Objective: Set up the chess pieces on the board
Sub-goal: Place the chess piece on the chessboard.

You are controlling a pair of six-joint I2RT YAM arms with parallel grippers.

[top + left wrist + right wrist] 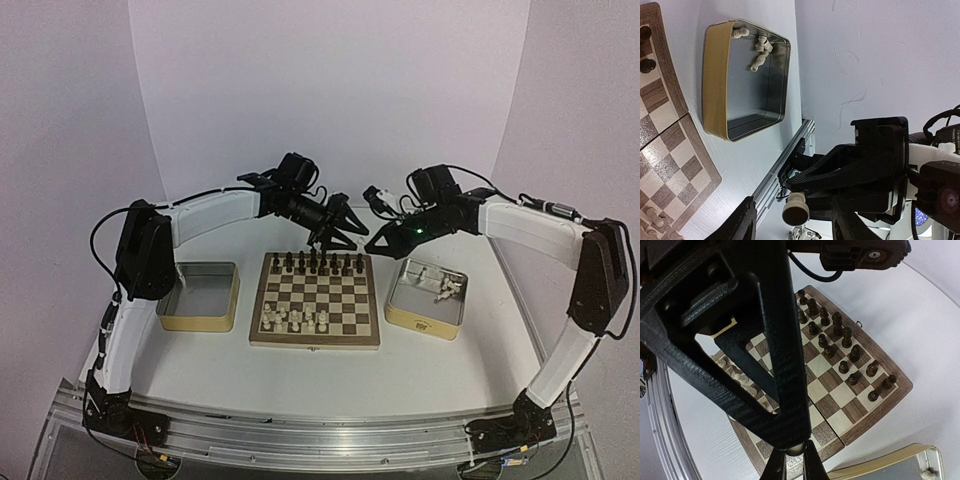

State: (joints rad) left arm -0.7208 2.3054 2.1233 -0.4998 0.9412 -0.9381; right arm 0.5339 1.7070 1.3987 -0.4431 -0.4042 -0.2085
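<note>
The board [315,342] lies mid-table, with dark figures [318,263] along its far rows and several cream chess pieces [297,318] on the near rows. Both grippers meet above its far right corner. My right gripper [378,243] is shut on one cream chess piece [796,209], pinched at its top with its round base pointing out. The same piece [796,451] shows between the right gripper [795,461] fingertips. My left gripper [795,224] is open, one finger on each side of that piece and neither touching it. In the top view the left gripper [335,238] nearly meets the right.
A metal tin [425,322] right of the board holds several loose cream pieces [445,288], also seen in the left wrist view's tin [715,85]. Another tin [197,322] stands left of the board. The left gripper's black fingers [785,340] fill much of the right wrist view.
</note>
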